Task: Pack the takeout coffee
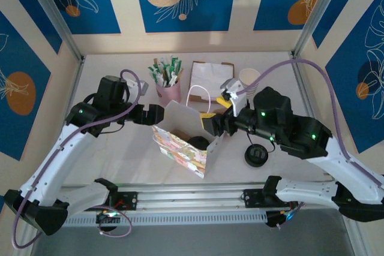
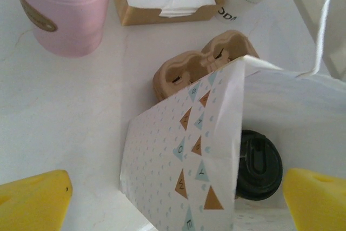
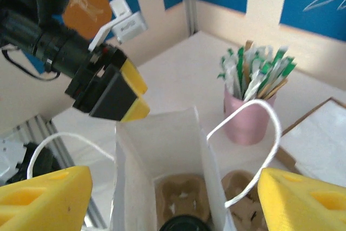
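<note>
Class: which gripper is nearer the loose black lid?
Right. The right gripper sits at the bag edge facing the loose black lid; the left gripper is beyond the bag.

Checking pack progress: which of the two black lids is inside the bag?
The left lid, down inside the open paper bag. The other lid lies loose on the table, right of the bag.
</note>
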